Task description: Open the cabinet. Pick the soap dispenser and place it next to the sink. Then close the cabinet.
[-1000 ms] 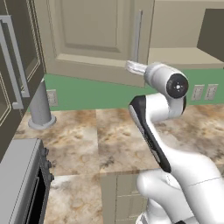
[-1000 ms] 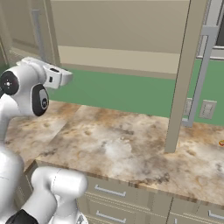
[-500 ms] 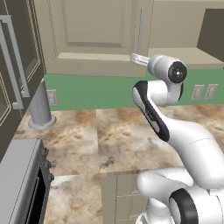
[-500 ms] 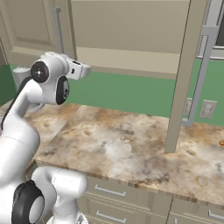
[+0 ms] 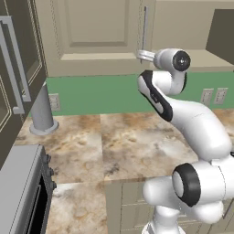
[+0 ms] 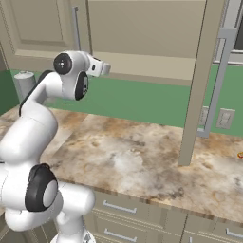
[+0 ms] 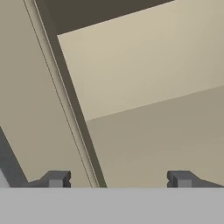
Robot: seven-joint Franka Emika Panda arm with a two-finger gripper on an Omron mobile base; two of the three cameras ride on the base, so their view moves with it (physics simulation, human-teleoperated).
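Note:
The beige wall cabinet (image 5: 96, 32) has its left door shut, with the silver bar handle (image 5: 145, 25) beside the opening. Its right door (image 6: 197, 80) is swung open and I see it edge-on, handle (image 6: 220, 76) facing outward. My gripper (image 5: 140, 55) (image 6: 105, 69) is raised to the cabinet's lower front edge, just right of the shut door's handle. In the hand view the gripper (image 7: 118, 180) is open, fingertips (image 7: 56, 178) wide apart with nothing between them, facing the plain beige interior (image 7: 153, 65). The soap dispenser is hidden from me.
A large grey flared-base post (image 5: 42, 109) (image 6: 23, 81) stands at the counter's back left. A dark brown cabinet (image 5: 13, 68) and a stove (image 5: 23, 183) are on the left. The marble counter (image 5: 119, 141) lies below the arm, with drawers (image 6: 142, 213) under it.
The arm has stretched upward and forward, carrying the gripper from below the cabinet up to its lower front edge beside the shut door's handle. The left door has swung shut; the right door has not moved.

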